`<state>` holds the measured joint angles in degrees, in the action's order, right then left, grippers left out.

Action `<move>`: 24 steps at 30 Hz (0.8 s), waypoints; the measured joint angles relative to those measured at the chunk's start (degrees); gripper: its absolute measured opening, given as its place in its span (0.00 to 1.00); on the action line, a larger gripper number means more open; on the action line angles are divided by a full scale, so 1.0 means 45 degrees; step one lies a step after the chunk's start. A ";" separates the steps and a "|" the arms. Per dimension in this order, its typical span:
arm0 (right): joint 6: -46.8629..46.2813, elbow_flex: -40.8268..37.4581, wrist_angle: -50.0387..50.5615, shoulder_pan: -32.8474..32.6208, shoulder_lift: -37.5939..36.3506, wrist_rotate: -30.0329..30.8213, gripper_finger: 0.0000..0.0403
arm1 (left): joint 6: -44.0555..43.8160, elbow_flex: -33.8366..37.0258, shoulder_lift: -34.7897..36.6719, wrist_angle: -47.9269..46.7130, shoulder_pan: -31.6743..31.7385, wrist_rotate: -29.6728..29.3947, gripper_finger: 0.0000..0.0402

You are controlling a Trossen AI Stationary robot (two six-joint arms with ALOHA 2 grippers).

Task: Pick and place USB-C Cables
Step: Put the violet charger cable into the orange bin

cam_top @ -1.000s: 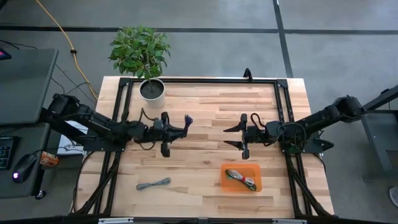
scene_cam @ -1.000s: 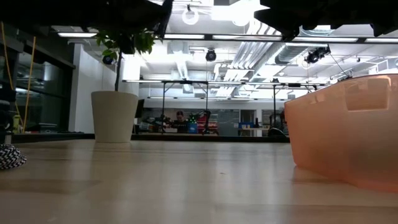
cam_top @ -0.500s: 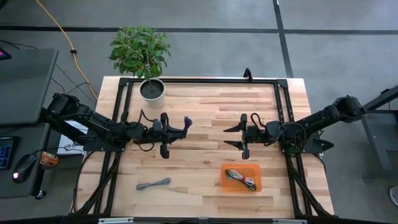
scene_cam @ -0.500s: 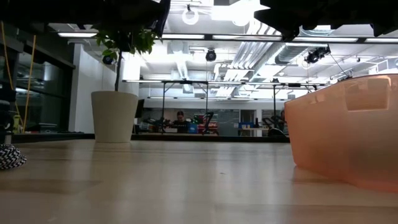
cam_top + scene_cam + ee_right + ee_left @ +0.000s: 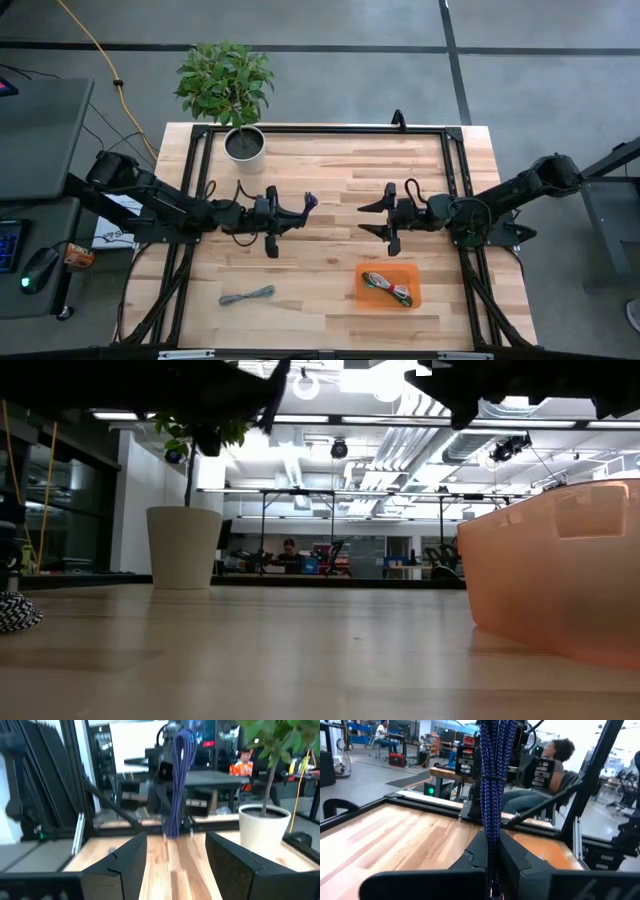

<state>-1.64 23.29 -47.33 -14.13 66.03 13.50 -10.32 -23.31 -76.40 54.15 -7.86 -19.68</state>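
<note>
My left gripper (image 5: 298, 207) is over the table's middle, shut on the dark blue USB-C cable bundle (image 5: 494, 780), which also shows in the right wrist view (image 5: 177, 785). My right gripper (image 5: 372, 217) faces it from the table's right, open and touching nothing. The green cable (image 5: 388, 287) lies in the orange tray (image 5: 412, 272). The grey cable (image 5: 247, 295) lies flat on the table near its near edge. My left gripper pinches the dark blue bundle's lower part (image 5: 492, 837) between its two fingers (image 5: 479, 851). The fingers come level, from the table's left. The bundle stands upright above the fingers, lifted clear of the table.
A potted plant (image 5: 244, 146) stands at the far left of the table. A black frame (image 5: 330, 129) runs along the far and side edges. The orange tray (image 5: 560, 570) sits near the right near edge. The grey cable and the orange tray lie between the grippers and the near edge.
My left gripper has moved a little toward the table's right, nearer the right gripper, carrying the dark blue bundle with it, still shut on it.
</note>
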 joint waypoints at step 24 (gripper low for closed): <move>-0.0172 0.2822 -0.0991 0.0063 0.4169 0.0149 0.79 | -0.0675 -0.3424 -0.3979 0.0591 0.0083 0.0799 0.00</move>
<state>-2.42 35.99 -51.79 -13.85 84.79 14.17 -13.36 -38.72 -94.30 56.81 -7.48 -16.08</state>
